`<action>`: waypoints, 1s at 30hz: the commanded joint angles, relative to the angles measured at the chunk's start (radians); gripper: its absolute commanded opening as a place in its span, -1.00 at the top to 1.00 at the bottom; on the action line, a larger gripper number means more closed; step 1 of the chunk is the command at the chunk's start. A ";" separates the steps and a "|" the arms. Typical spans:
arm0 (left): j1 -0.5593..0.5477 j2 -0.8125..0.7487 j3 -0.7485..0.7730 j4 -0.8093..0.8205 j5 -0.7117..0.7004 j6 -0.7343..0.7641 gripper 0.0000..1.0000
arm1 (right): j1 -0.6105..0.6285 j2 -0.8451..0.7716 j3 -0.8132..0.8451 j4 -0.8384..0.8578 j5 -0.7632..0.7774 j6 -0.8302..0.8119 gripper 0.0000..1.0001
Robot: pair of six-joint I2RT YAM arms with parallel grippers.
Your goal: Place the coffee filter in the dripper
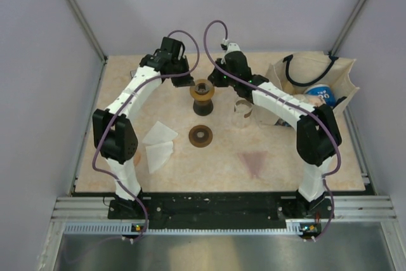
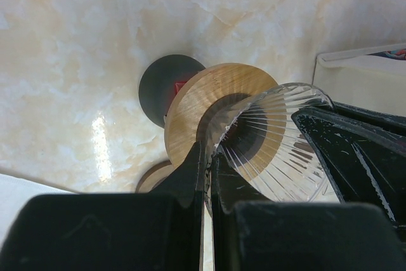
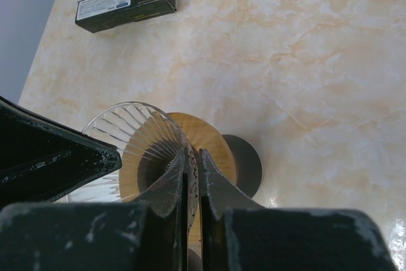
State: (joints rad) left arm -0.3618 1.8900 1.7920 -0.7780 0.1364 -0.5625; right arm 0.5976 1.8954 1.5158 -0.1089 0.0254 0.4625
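The dripper [image 1: 202,89] is a clear ribbed glass cone in a wooden collar, with a dark round disc [image 1: 203,110] under it, at the table's far middle. My left gripper [image 1: 190,81] is shut on the cone's rim from the left, with the rim pinched between its fingers in the left wrist view [image 2: 208,152]. My right gripper [image 1: 216,80] is shut on the opposite rim, as the right wrist view [image 3: 192,154] shows. The glass cone [image 2: 273,141] [image 3: 133,132] is empty. Two white paper filters [image 1: 159,134] [image 1: 160,155] lie flat at the left, apart from both grippers.
A second wooden ring [image 1: 200,136] lies in front of the dripper. A brownish triangular paper [image 1: 255,163] lies at the front right. A clear glass [image 1: 243,109] and a white bag [image 1: 311,84] stand at the right. A black box [image 3: 125,2] lies on the table.
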 commanded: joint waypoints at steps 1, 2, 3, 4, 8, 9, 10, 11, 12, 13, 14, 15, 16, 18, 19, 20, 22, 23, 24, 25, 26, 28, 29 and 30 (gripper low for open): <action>-0.006 0.104 -0.060 -0.288 -0.084 0.056 1.00 | -0.035 0.238 -0.137 -0.528 0.147 -0.076 1.00; -0.006 0.101 -0.069 -0.282 -0.086 0.055 1.00 | -0.035 0.240 -0.143 -0.519 0.137 -0.076 1.00; -0.006 0.100 -0.080 -0.274 -0.081 0.055 1.00 | -0.033 0.238 -0.152 -0.508 0.131 -0.074 1.00; -0.008 0.100 -0.091 -0.264 -0.074 0.055 1.00 | -0.035 0.237 -0.157 -0.502 0.127 -0.074 1.00; -0.006 0.110 -0.079 -0.259 -0.055 0.047 1.00 | -0.035 0.228 -0.128 -0.509 0.117 -0.079 1.00; -0.008 0.109 -0.065 -0.259 -0.046 0.047 1.00 | -0.035 0.223 -0.108 -0.518 0.114 -0.082 1.00; -0.008 0.107 -0.050 -0.257 -0.040 0.046 1.00 | -0.035 0.214 -0.091 -0.526 0.107 -0.085 1.00; -0.006 0.104 -0.034 -0.259 -0.035 0.046 1.00 | -0.033 0.205 -0.065 -0.532 0.102 -0.093 1.00; -0.008 0.100 -0.016 -0.257 -0.034 0.046 1.00 | -0.033 0.197 -0.042 -0.547 0.097 -0.099 1.00; -0.006 0.095 0.001 -0.256 -0.031 0.046 1.00 | -0.035 0.194 -0.011 -0.554 0.094 -0.104 1.00; -0.006 0.093 0.021 -0.259 -0.021 0.046 1.00 | -0.035 0.186 0.013 -0.572 0.088 -0.111 1.00; -0.006 0.092 0.039 -0.262 -0.015 0.046 1.00 | -0.035 0.185 0.042 -0.584 0.079 -0.116 1.00; -0.006 0.093 0.053 -0.262 -0.011 0.046 1.00 | -0.035 0.179 0.073 -0.591 0.068 -0.120 1.00; -0.008 0.092 0.079 -0.265 0.002 0.044 1.00 | -0.033 0.171 0.113 -0.598 0.032 -0.125 1.00; -0.008 0.090 0.087 -0.264 0.008 0.042 1.00 | -0.035 0.168 0.130 -0.598 0.009 -0.128 1.00; -0.006 0.090 0.095 -0.259 0.006 0.039 1.00 | -0.033 0.162 0.144 -0.598 -0.013 -0.131 1.00; -0.008 0.090 0.112 -0.254 0.020 0.036 1.00 | -0.030 0.154 0.168 -0.600 -0.022 -0.136 1.00; -0.008 0.090 0.124 -0.253 0.026 0.035 1.00 | -0.025 0.149 0.181 -0.601 -0.022 -0.137 1.00; -0.008 0.092 0.130 -0.254 0.031 0.033 1.00 | -0.024 0.145 0.194 -0.606 -0.022 -0.139 1.00; -0.006 0.092 0.138 -0.253 0.034 0.033 1.00 | -0.021 0.143 0.207 -0.612 -0.021 -0.140 1.00; -0.006 0.090 0.144 -0.254 0.035 0.032 1.00 | -0.021 0.143 0.222 -0.617 -0.021 -0.140 1.00; -0.006 0.084 0.152 -0.250 0.038 0.029 0.98 | -0.021 0.143 0.247 -0.623 -0.022 -0.139 1.00; -0.008 0.084 0.150 -0.245 0.040 0.029 0.95 | -0.021 0.146 0.262 -0.626 -0.021 -0.136 1.00; -0.008 0.080 0.153 -0.241 0.042 0.029 0.92 | -0.021 0.149 0.274 -0.629 -0.022 -0.134 1.00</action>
State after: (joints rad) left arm -0.3592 1.9553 1.9266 -0.9134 0.1688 -0.5655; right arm 0.5869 1.9648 1.7859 -0.4519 -0.0467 0.3759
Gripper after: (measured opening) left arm 0.037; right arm 0.028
